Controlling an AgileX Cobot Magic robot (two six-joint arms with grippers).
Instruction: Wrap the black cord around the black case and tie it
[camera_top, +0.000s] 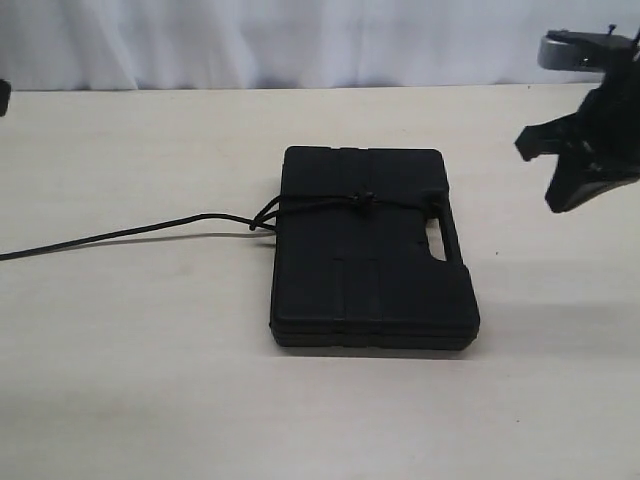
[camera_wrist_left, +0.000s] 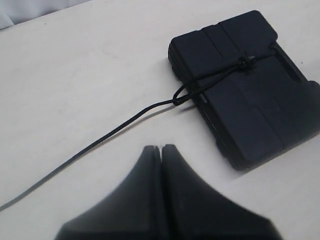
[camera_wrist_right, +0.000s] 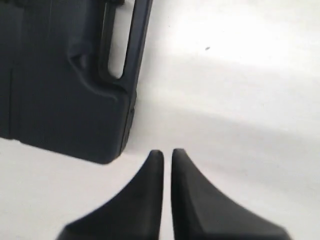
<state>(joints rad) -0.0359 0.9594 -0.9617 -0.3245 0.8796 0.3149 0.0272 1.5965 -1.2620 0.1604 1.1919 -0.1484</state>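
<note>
Claw on left (camera_wrist_left: 161, 148) closed, empty, claw on right (camera_wrist_right: 167, 152) closed, empty, near case (camera_wrist_right: 60, 100)

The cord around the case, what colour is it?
The cord is black, clearest in the left wrist view against the pale table.
</note>
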